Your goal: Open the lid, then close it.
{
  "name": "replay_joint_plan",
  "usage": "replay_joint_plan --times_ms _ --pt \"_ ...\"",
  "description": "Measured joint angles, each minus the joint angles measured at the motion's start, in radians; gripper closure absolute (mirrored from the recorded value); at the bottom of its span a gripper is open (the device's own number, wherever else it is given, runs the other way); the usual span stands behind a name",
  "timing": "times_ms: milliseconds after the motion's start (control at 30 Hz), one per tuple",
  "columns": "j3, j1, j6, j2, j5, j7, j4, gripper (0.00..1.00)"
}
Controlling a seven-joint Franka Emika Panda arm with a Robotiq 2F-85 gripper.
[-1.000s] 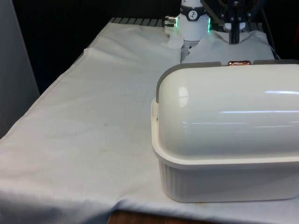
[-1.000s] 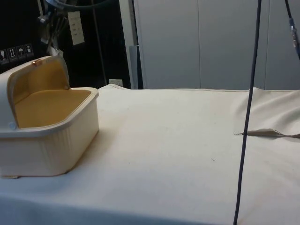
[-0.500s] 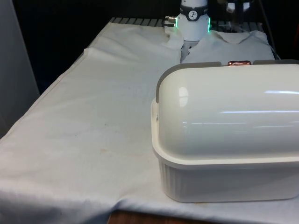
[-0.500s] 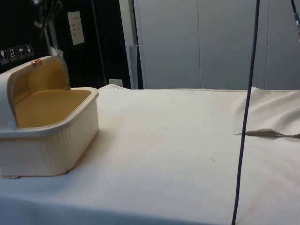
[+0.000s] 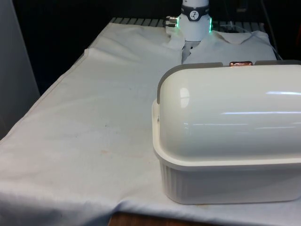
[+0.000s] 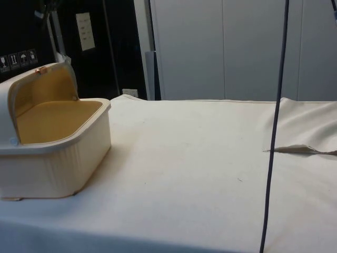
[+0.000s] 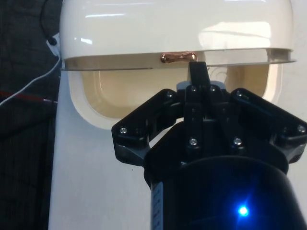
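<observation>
A cream bread box (image 5: 230, 127) stands at the front view's right, its back towards that camera. From the side, the bread box (image 6: 52, 153) has its roll lid (image 6: 31, 84) pushed back, baring the tan inside (image 6: 58, 118). A small copper handle (image 5: 240, 63) sits on the lid's edge (image 6: 40, 69). In the wrist view my gripper (image 7: 197, 75) hangs well above the open box (image 7: 144, 91), shut with nothing in it. Its tips line up just below the copper handle (image 7: 178, 57) and stay apart from it.
White cloth (image 5: 94, 117) covers the table. A thin black cable (image 6: 274, 132) hangs down in front of the side camera. The cloth has a raised fold (image 6: 300, 149) at that view's right. The robot's base (image 5: 194, 19) stands behind the box.
The arm has risen almost out of the top of the front and side views. The box and its open lid have not moved.
</observation>
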Motion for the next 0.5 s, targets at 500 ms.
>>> replay_joint_plan --times_ms 500 --pt "-0.001 0.001 -0.152 0.016 0.001 0.002 0.071 1.0"
